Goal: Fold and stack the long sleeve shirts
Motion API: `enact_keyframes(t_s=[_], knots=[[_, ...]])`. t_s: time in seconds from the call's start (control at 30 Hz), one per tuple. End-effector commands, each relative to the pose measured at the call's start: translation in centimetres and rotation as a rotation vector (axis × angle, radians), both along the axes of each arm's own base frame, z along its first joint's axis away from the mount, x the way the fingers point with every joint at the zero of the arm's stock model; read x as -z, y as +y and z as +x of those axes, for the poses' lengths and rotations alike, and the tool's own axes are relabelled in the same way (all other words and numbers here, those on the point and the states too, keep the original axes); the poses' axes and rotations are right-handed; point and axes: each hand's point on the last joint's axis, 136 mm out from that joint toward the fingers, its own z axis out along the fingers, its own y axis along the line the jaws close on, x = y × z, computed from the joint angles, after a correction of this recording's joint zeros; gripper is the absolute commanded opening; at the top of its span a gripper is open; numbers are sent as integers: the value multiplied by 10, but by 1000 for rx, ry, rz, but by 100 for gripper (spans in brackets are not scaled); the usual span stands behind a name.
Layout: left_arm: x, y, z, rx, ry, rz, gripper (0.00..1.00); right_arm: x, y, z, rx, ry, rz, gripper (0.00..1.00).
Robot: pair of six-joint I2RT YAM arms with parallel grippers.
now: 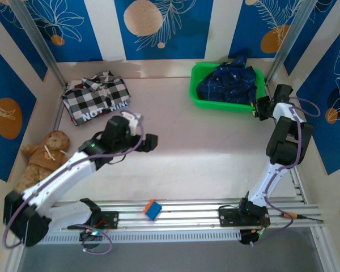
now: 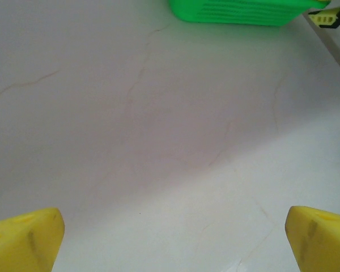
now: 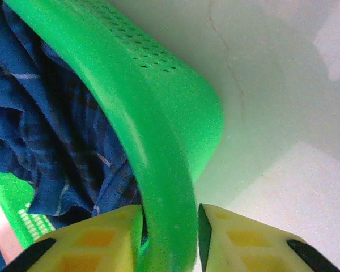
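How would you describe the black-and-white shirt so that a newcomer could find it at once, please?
Look at the far left corner of the table. The checked shirt lies flat there, beyond the teddy bear. It alone has black-and-white checks with white lettering; the other shirt is dark blue and bunched in the green basket.

The rim of the green basket point(image 3: 158, 113) is between the yellow fingers point(image 3: 90, 246) of the right gripper point(image 3: 170, 241). One finger is set inside the wall and the other outside, and both are closing on the plastic. Rows of small slots are seen in the upper part of the rim. The dark blue plaid shirt point(image 3: 45, 124), crossed by thin light lines, is bunched inside the basket at the left, against the inner wall. The pale table point(image 3: 283, 85), marked by a fine dark vein, is seen to the right of the basket.
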Motion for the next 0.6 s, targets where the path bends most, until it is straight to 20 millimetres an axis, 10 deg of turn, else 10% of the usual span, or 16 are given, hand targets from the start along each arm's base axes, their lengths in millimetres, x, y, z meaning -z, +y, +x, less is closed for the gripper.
enact_keyframes(t_s=[0.0, 0.23, 0.57], knots=[[-51, -53, 27, 89, -147, -43, 100, 21, 20, -51, 39, 147, 43, 29], [-54, -152, 86, 197, -111, 24, 100, 37, 71, -121, 107, 222, 173, 29], [3, -254, 125, 289, -11, 122, 100, 24, 142, -191, 111, 234, 208, 38]])
